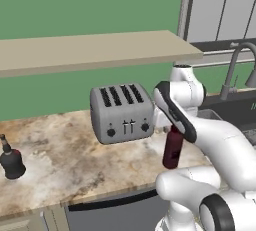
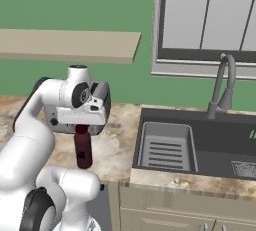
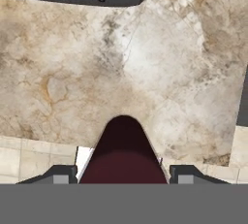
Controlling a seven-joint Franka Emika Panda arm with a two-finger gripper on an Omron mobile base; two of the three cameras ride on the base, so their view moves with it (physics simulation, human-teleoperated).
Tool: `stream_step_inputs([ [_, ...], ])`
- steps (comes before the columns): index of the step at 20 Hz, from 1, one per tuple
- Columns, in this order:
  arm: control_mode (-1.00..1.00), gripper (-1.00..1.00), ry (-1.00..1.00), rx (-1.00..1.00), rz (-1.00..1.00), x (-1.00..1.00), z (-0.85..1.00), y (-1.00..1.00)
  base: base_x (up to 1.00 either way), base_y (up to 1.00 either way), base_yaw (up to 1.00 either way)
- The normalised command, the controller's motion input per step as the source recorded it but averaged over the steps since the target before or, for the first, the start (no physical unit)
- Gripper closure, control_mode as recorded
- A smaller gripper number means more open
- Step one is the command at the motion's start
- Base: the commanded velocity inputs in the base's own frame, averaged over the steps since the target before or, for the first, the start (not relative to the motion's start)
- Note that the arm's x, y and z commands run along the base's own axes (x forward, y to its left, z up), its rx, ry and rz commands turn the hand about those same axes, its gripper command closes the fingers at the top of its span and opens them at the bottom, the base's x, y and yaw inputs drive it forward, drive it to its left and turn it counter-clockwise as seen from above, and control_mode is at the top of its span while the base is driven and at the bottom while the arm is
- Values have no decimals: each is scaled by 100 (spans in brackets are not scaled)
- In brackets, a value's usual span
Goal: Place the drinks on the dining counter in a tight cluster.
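The desk (image 1: pixel 60 150) is a marbled beige-brown stone top set against a green wall. Two plain beige shelves (image 1: pixel 95 50) run along that wall above it. A grey four-slot toaster (image 1: pixel 122 112) stands on the desk towards the far side, close to the wall. To the right the stone meets a dark sink (image 2: pixel 200 142) that holds a grey rack insert and carries a curved grey faucet (image 2: pixel 222 87), with a window above. Beige cabinet fronts close the near face of the desk.

The dark maroon bottle (image 1: pixel 172 150) stands upright on the desk just near of the toaster's right end, close to the near edge. The gripper (image 3: pixel 123 177) reaches down over it, one finger on each side of the bottle's body, clamped on it; the bottle's base appears to rest on the stone.

The squat black bottle (image 1: pixel 11 162), with its thin neck, stands on the same desk at the far left, well apart from the maroon bottle.
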Motion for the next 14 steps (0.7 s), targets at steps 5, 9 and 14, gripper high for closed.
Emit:
stream_step_inputs([
  [5, -100, 100, -1, 0, 0, -76, 57, 5, 0, 0, 0],
  [9, -100, 100, -6, 0, 0, -68, 63, 1, 0, 0, 0],
  [14, -100, 100, -9, 0, 0, -40, 63, 1, 0, 0, 0],
])
